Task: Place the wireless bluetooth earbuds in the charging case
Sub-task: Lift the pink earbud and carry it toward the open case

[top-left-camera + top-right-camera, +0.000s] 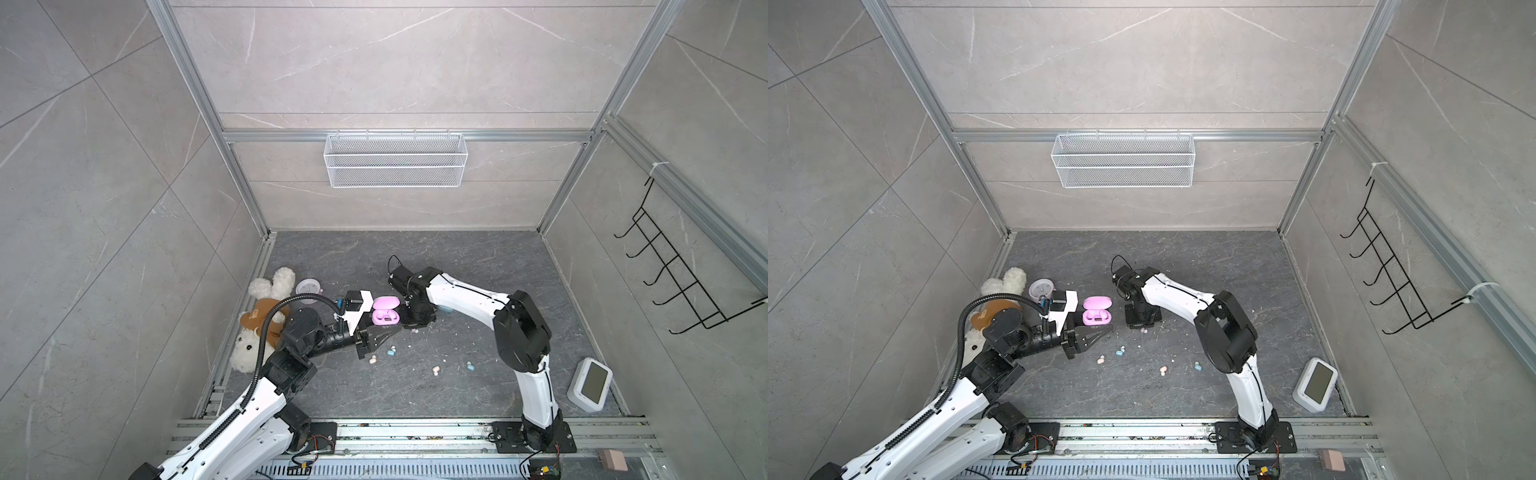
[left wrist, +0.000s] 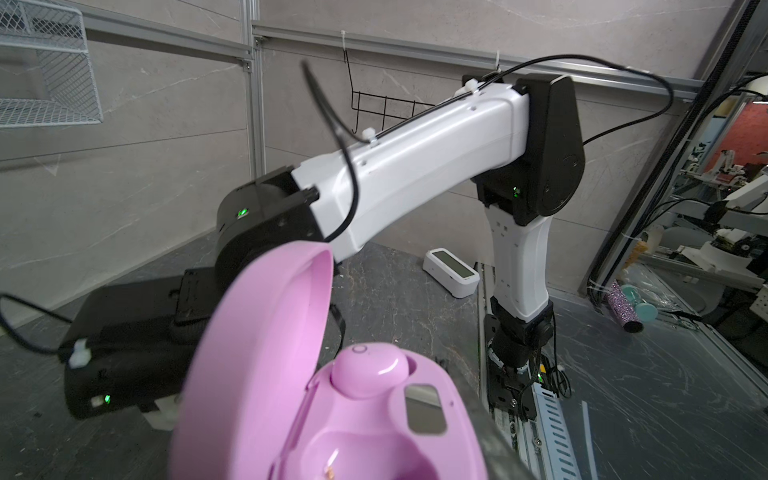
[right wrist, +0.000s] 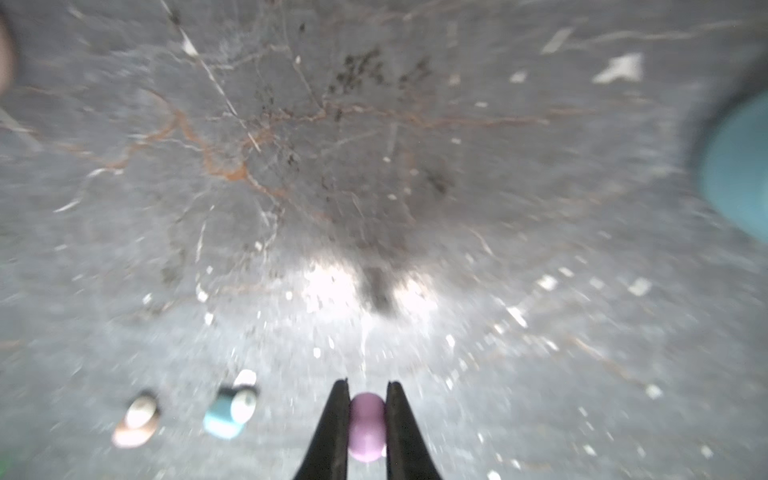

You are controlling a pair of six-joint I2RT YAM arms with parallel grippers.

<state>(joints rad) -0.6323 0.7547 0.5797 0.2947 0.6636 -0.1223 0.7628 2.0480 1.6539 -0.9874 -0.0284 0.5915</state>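
My left gripper [image 1: 384, 323] is shut on the lilac-pink charging case [image 1: 385, 311], which it holds above the table with the lid open. In the left wrist view one lilac earbud [image 2: 368, 370] sits in a socket of the charging case [image 2: 257, 374], and the socket beside it is empty. My right gripper [image 3: 365, 386] points down at the table just right of the case and is shut on a second lilac earbud [image 3: 365, 428]. Loose on the table lie two light blue earbuds [image 1: 390, 352] [image 1: 469, 365] and two peach-pink earbuds [image 1: 372, 359] [image 1: 436, 370].
A plush toy [image 1: 257, 320] and a small round lilac container [image 1: 309, 286] lie at the left, behind my left arm. A light blue case [image 1: 446, 308] shows under my right arm. A white display device [image 1: 590, 384] stands at the front right. White specks litter the dark table.
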